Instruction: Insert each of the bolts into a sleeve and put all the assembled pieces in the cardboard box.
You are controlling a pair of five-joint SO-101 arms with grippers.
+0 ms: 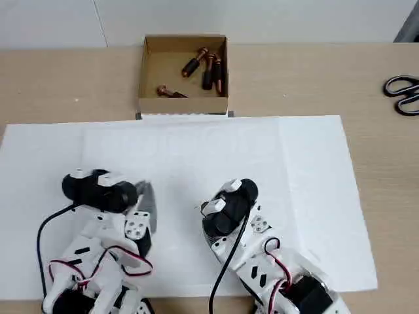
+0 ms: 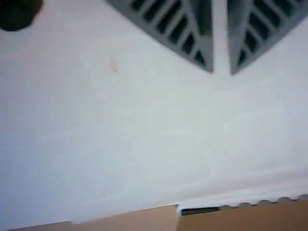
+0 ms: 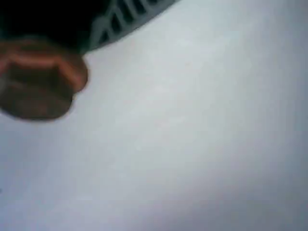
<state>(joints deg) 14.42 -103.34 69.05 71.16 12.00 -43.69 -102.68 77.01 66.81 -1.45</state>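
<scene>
copper bolts (image 1: 203, 52), black sleeves (image 1: 190, 67), brown cardboard box (image 1: 183, 104)

The box (image 1: 185, 103) is plain matt cardboard. The bolts (image 1: 194, 63) in it gleam coppery, polished metal. A matt white paper sheet (image 1: 314, 170) lies smooth on a wood-grain table (image 1: 65, 78). The arms (image 1: 98, 248) are white and black plastic; the left gripper (image 2: 222, 71) has grey ribbed plastic fingers (image 2: 187, 33). The scissors (image 1: 402, 93) have glossy black plastic handles.
</scene>
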